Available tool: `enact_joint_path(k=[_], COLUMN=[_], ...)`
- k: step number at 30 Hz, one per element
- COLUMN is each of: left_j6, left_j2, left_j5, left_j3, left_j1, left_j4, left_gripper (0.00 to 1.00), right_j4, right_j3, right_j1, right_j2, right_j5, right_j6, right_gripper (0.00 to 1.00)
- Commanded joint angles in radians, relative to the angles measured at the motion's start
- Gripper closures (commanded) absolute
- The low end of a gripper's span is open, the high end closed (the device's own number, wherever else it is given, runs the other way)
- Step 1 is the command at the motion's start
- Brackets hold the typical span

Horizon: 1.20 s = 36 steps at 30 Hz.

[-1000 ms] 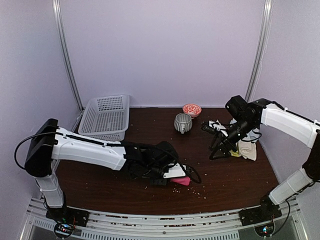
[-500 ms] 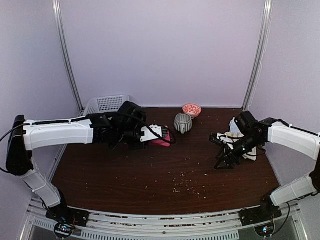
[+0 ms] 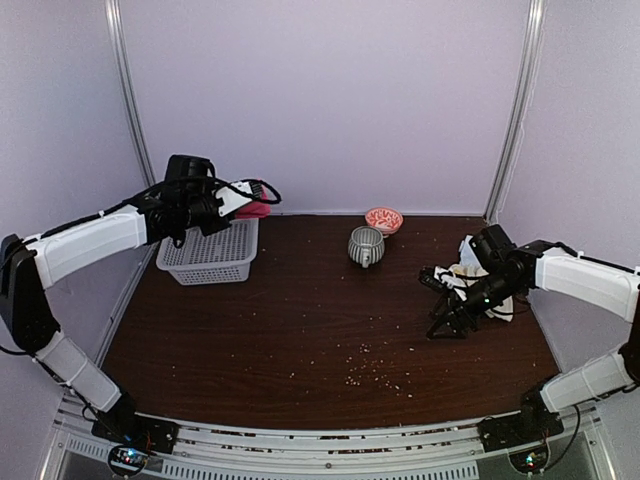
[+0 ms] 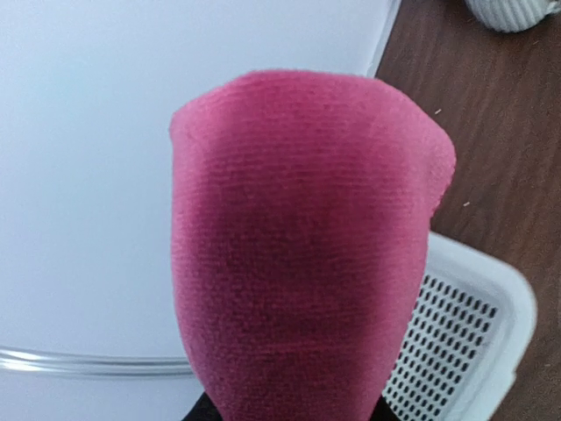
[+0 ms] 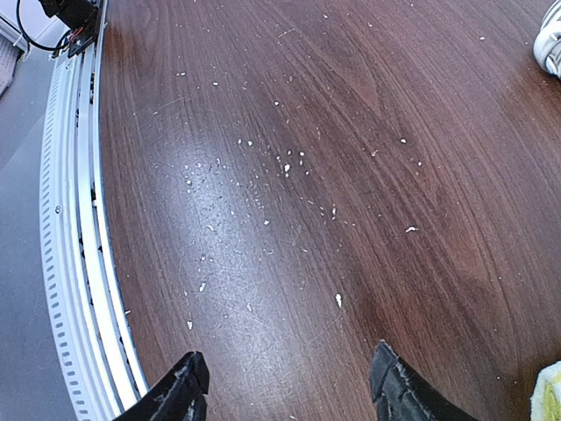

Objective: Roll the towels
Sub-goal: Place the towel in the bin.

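A rolled bright pink towel (image 3: 256, 210) (image 4: 307, 246) is clamped in my left gripper (image 3: 245, 205), which is shut on it and raised over the back rim of the white basket (image 3: 210, 250). The roll fills the left wrist view and hides the fingers there. My right gripper (image 3: 447, 325) (image 5: 289, 390) hangs open just above bare table at the right, nothing between its fingers (image 5: 188, 386). Behind the right arm lies a heap of cream-white towels (image 3: 497, 303), and a yellow cloth corner (image 5: 548, 390) shows at the edge of the right wrist view.
The perforated white basket (image 4: 473, 351) stands at the back left against the wall. A grey ribbed mug (image 3: 365, 245) and a small pink bowl (image 3: 383, 218) sit at the back centre. White crumbs (image 3: 365, 365) are scattered over the dark wooden table.
My left arm carried the pink towel from the front centre of the table up and back left to above the basket. The right gripper shifted slightly right and lower, still open.
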Motion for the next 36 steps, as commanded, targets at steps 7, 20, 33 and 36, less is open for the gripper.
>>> enact_joint_path(k=[7, 20, 33, 36], left_j6=[0.058, 0.228, 0.400, 0.362], left_j2=[0.326, 0.625, 0.792, 0.829], left_j5=[0.070, 0.085, 0.061, 0.073], left_j3=[0.198, 0.491, 0.542, 0.558], left_j1=[0.214, 0.298, 0.317, 0.325], left_j4=[0.239, 0.278, 0.373, 0.386], left_gripper=[1.00, 1.00, 1.00, 1.00], right_j4=[-0.005, -0.010, -0.016, -0.017], right_j3=[0.007, 0.010, 0.014, 0.016], right_j1=[-0.006, -0.007, -0.007, -0.006], right_j2=[0.029, 0.058, 0.087, 0.099], right_j5=[-0.025, -0.019, -0.013, -0.011], right_j6=[-0.030, -0.038, -0.047, -0.050], right_gripper=[0.36, 0.36, 0.37, 0.37])
